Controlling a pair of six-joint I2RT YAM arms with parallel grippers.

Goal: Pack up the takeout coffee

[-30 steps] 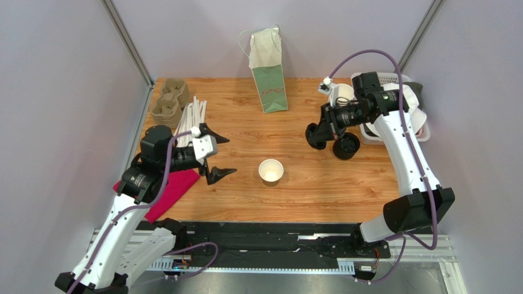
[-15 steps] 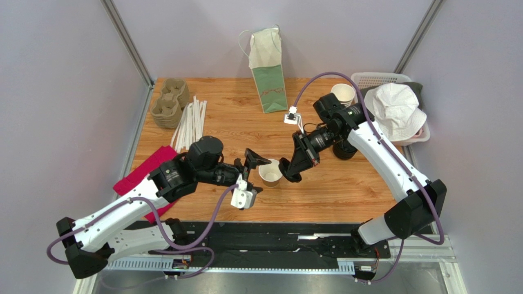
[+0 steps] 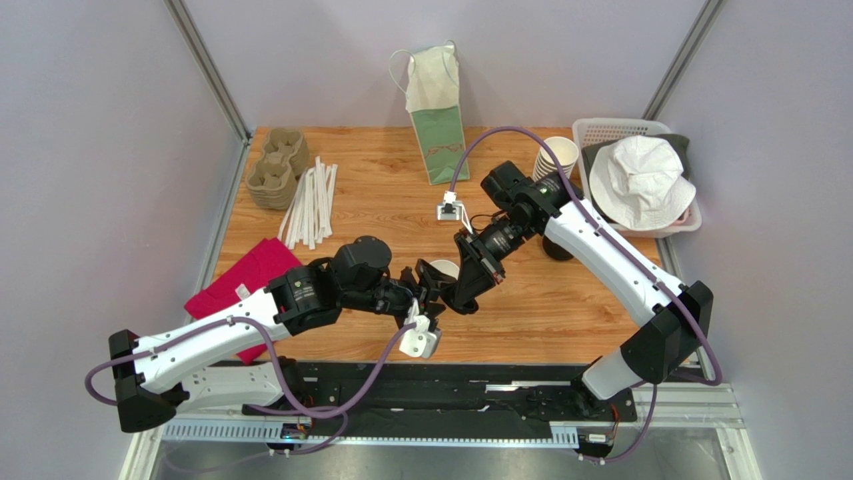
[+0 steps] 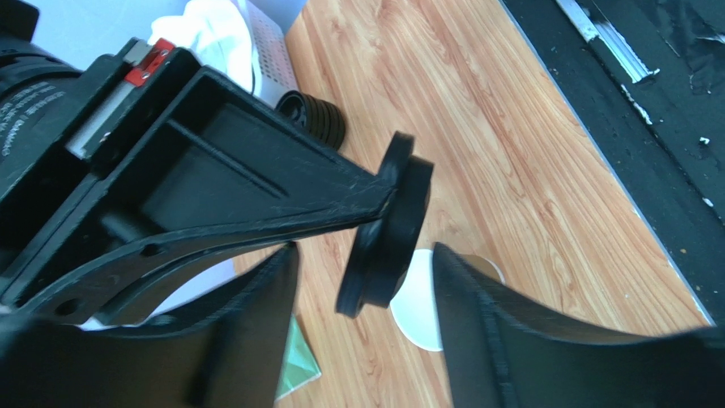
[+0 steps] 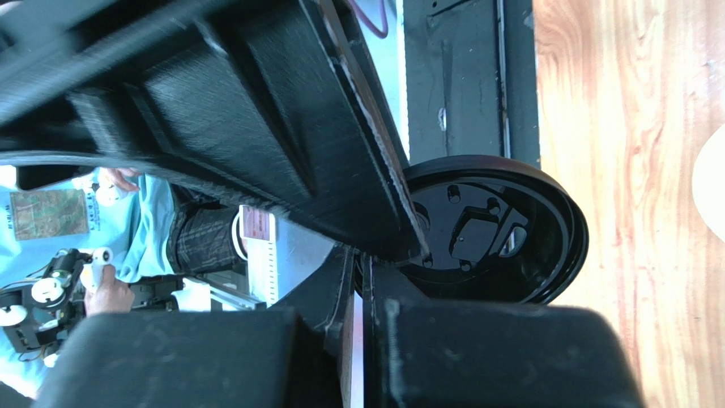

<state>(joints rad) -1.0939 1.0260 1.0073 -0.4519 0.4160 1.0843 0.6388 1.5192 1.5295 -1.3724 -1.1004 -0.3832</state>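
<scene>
A lidless kraft paper cup (image 3: pixel 444 266) stands at the table's centre, mostly hidden by both grippers; its white inside shows in the left wrist view (image 4: pixel 414 310). No cup with a lid on is in view. My right gripper (image 3: pixel 459 288) is shut on the rim of a round black lid (image 5: pixel 493 229) and holds it tilted on edge well above the cup. My left gripper (image 4: pixel 366 340) is open, with its two fingers either side of the lid (image 4: pixel 391 229), high above the cup, touching neither. In the top view it (image 3: pixel 429 290) meets the right gripper over the cup.
A green paper bag (image 3: pixel 438 130) stands at the back centre. Stacked lidless cups (image 3: pixel 558 155), a stack of black lids (image 4: pixel 315 119) and a white basket (image 3: pixel 601 130) holding a white hat are at the right. Cup carriers (image 3: pixel 278 165), white straws (image 3: pixel 310 200) and a red cloth (image 3: pixel 250 285) lie at the left.
Both arms have swung in to the centre cup. The right gripper brought the black lid from the right side. The left gripper came from over the red cloth.
</scene>
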